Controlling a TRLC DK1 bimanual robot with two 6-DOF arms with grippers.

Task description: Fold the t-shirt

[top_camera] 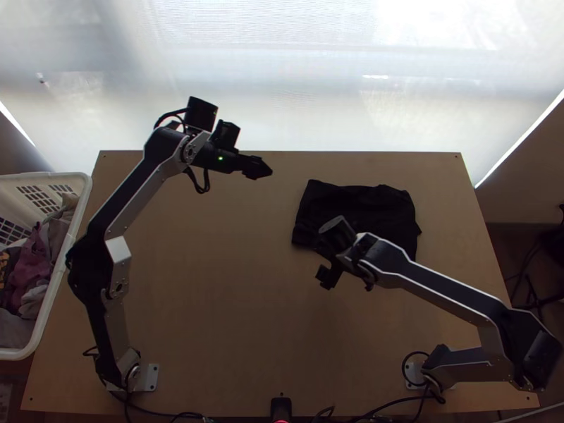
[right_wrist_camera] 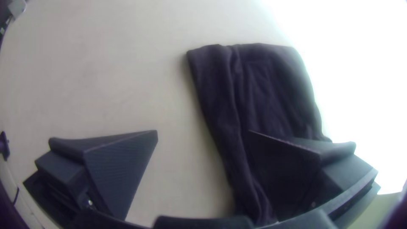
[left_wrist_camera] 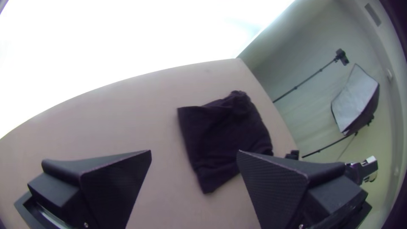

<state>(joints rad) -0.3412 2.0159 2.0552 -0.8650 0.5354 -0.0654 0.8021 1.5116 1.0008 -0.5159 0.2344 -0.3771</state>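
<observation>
Top view: right arm (top_camera: 451,290) partly hides t-shirt (top_camera: 370,204).

Bright window (top_camera: 282,77) (screened, seemingly); pale wall (left_wrist_camera: 292,55).

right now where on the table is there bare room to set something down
The widest bare patch of table is the middle, between the left arm and the black t-shirt, running down toward the near edge's cables. It's crowded at the t-shirt, where the right arm hangs over it, and tight between the left arm and the laundry basket.
</observation>
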